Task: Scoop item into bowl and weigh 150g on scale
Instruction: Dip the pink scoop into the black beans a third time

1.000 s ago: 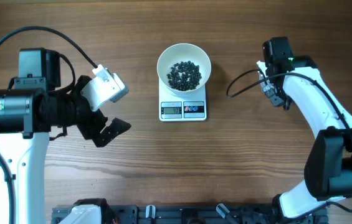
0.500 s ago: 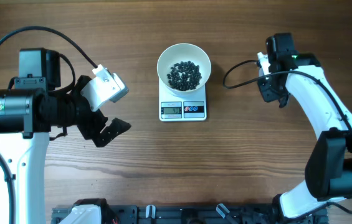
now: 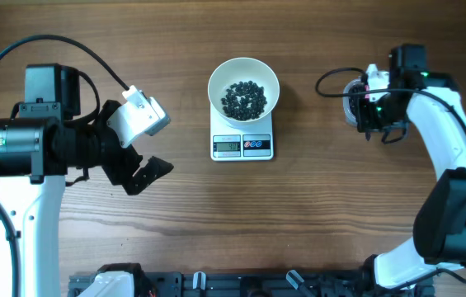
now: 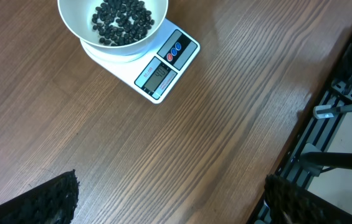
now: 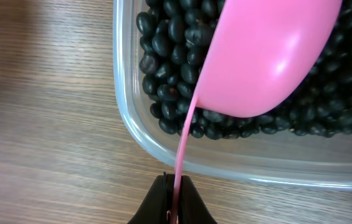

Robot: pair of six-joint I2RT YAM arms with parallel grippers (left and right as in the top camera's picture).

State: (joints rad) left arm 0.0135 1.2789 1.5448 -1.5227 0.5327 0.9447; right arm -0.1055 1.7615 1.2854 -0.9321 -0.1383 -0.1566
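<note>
The white bowl point(image 3: 217, 82) stands on the small white scale point(image 3: 242, 146) at the table's centre, with a layer of black beans point(image 3: 243, 98) in it. The left wrist view shows the same bowl point(image 4: 76, 28), its beans point(image 4: 123, 18) and the scale point(image 4: 163, 68). My left gripper point(image 3: 146, 144) hangs open well left of the scale, and nothing lies between its fingers point(image 4: 51, 199). My right gripper point(image 5: 174, 202) is shut on the thin handle of a pink scoop point(image 5: 269, 56). The scoop's cup lies among black beans point(image 5: 163, 43) in a clear tub point(image 5: 163, 149).
A black cable point(image 3: 331, 82) loops from the right arm toward the bowl. A dark equipment rail point(image 3: 241, 285) runs along the table's front edge, seen too in the left wrist view as a rail point(image 4: 337, 106).
My right gripper has turned, almost in place. The left arm, bowl and scale have not moved.
</note>
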